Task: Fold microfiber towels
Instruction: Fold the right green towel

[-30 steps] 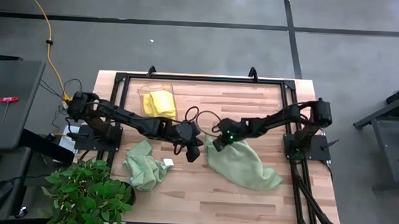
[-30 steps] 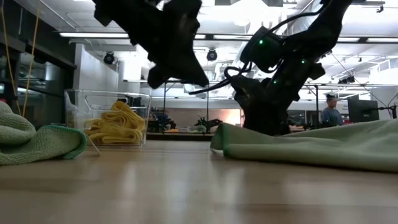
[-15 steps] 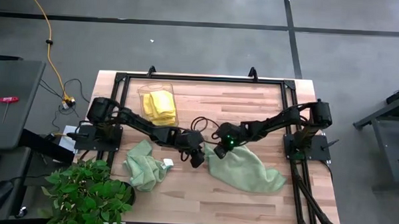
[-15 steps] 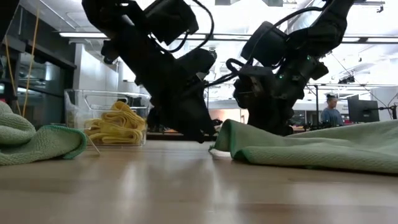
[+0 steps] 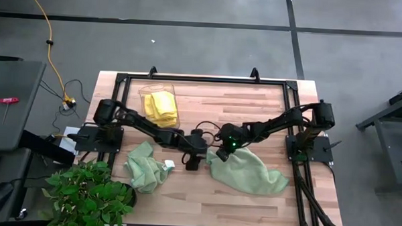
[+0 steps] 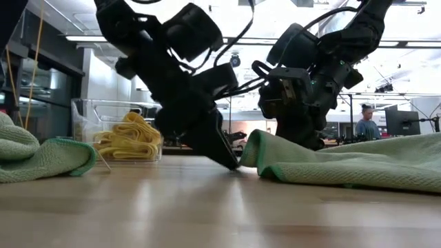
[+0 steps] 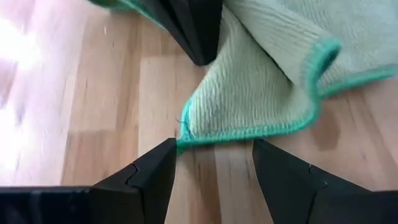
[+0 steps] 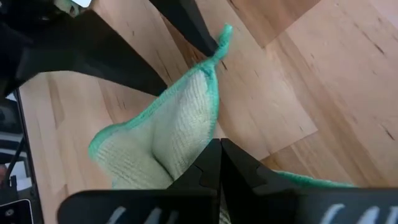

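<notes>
1. Yellow towels (image 5: 160,103) lie in the clear bin (image 5: 145,92), apparently finished; a crumpled green towel (image 5: 144,166) is unfolded.
2. Second green towel (image 5: 247,172) lies spread and unfolded; the right gripper (image 5: 220,148) is clamped on its edge.
3. Left gripper (image 7: 214,163) stands wide, the towel's corner (image 7: 185,138) between its fingertips.
4. Bare table (image 5: 204,200) lies beyond the left gripper; the plant (image 5: 84,196) crowds one corner.

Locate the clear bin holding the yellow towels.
In the high view the clear bin sits at the table's back left, just behind the left arm, with yellow towels inside. The crumpled green towel lies nearer the front.
</notes>
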Available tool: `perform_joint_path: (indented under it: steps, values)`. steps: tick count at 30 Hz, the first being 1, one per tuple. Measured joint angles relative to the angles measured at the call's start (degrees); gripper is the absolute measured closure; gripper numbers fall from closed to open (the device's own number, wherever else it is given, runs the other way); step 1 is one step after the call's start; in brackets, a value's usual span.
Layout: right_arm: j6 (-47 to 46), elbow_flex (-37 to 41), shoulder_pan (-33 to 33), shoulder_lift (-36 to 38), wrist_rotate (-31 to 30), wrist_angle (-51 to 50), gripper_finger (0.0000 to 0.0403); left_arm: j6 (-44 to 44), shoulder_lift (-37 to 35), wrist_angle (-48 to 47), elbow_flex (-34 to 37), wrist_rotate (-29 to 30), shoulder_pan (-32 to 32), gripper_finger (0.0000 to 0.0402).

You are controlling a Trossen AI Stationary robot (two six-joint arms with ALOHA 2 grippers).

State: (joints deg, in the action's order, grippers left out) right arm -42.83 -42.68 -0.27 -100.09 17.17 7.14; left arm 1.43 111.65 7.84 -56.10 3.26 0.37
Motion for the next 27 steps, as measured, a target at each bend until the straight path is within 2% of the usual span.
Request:
perform_joint_path:
  steps: [7, 14, 18, 23, 27]
  values:
    - [0.24, 0.0, -0.02, 0.02, 0.15, 0.59, 0.0403, 0.33, 2.32, 6.97, -0.07, -0.37, 0.12, 0.0199]
    - [1.71, 0.0, -0.04, 0.04, 3.06, 0.95, 0.0403, 0.68, 4.59, 8.91, -0.15, -4.6, 0.2, 0.0214]
    - [3.13, 0.0, -0.06, 0.07, 3.25, 1.01, 0.0403, -1.06, 4.39, 7.58, -0.28, -5.23, 0.16, 0.0263]
    - [5.0, 0.0, -1.86, 1.24, 3.93, 0.31, 0.0403, -4.57, 0.47, -0.52, 0.0, -6.08, 0.87, 0.0383]
    - [8.86, -0.07, -5.24, 5.73, 2.26, -3.21, 0.0403, -4.13, -5.07, -7.02, 0.07, -5.58, 2.5, 0.039]
